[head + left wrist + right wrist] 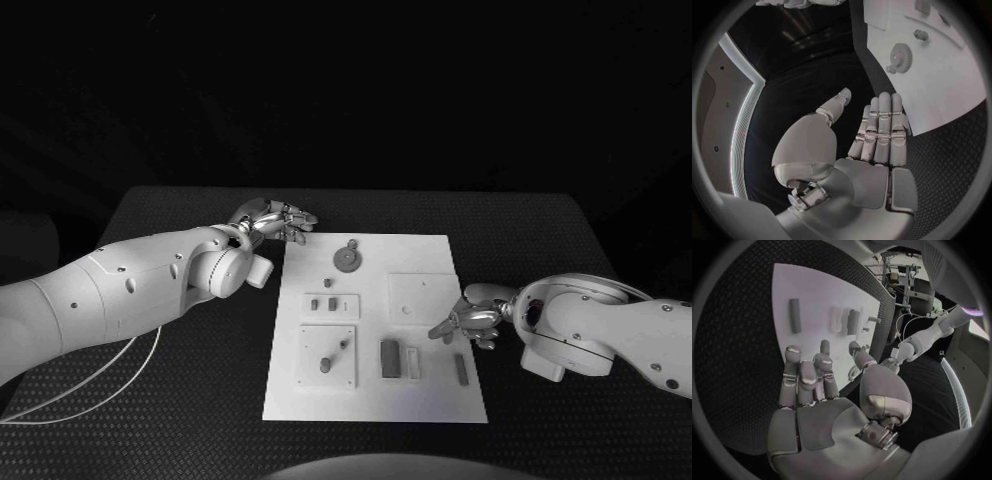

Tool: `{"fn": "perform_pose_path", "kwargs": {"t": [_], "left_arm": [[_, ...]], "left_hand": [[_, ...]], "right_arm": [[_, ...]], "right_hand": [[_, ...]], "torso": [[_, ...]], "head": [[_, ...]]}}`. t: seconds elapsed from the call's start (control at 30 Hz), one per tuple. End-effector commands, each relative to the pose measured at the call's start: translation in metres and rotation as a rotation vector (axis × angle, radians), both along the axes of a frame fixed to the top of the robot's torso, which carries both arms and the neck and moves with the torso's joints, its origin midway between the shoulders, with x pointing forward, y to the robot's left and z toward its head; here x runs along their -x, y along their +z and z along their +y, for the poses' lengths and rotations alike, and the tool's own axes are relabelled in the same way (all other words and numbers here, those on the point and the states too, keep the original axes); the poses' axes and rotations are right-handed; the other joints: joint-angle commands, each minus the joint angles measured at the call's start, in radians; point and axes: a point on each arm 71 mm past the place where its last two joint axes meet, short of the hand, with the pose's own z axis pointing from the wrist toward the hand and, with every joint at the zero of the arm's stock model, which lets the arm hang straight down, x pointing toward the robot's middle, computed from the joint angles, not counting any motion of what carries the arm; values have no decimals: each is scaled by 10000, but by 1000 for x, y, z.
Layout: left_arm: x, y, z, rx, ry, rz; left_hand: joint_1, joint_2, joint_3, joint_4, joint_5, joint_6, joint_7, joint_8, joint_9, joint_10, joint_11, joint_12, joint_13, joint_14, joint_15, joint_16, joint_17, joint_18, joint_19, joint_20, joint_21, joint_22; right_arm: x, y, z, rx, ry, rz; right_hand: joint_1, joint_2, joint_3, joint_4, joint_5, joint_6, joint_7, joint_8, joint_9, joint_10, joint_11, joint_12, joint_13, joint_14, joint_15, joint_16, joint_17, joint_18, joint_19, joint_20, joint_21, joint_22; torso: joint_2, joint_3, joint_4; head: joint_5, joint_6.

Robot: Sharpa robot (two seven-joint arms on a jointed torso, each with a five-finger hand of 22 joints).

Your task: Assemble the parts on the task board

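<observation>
Currently both sets of fingers are spread and hold nothing: my left hand (pixel 274 220) hovers at the far left corner of the task board (pixel 433 400), my right hand (pixel 473 322) over its right edge. Parts lie flat on the board: a toothed gear (pixel 348 258) and a slim bar (pixel 460 370). Judged small, rigid, light, smooth; pinch the bar across its long sides. The counter (pixel 188 400) is textured.
</observation>
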Motion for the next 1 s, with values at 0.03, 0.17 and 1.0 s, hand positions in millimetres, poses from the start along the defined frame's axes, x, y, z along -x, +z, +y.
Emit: {"fn": "perform_pose_path", "kwargs": {"t": [0.03,0.17,1.0], "left_arm": [[0,1,-1,61,-126,-110],[-1,1,1,54,-122,-103],[0,1,0,2,-203,-130]], "left_hand": [[-92,-1,-7,57,11,-15,34,0,-9,-30,-35,-34,13,78,-9,-50,17,-8,26,-9,30,11],[-99,11,-8,65,11,5,26,11,-4,-16,-43,-27,26,73,-7,-60,24,-11,20,-8,26,13],[-124,29,-38,81,10,68,-3,44,8,-16,-45,-33,57,85,-12,-69,63,-14,34,-17,50,59]], "right_arm": [[4,-1,-6,401,373,180],[12,-2,-23,678,431,686],[27,-41,-23,1427,674,783]], "right_hand": [[126,126,-21,-192,-37,-14,64,43,24,38,-6,-43,-23,-11,21,-39,-31,81,-19,-14,-6,134],[78,196,-118,-164,-39,16,63,62,38,44,-6,-59,-33,-34,29,-55,-66,81,-31,17,-22,129],[696,156,-437,-178,-39,136,19,123,83,134,-45,-13,-10,169,17,-28,229,81,-16,42,6,144]], "torso": [[6,12,-20],[9,44,-24],[7,6,5]], "head": [[-187,68],[-361,23],[-511,-178]]}}
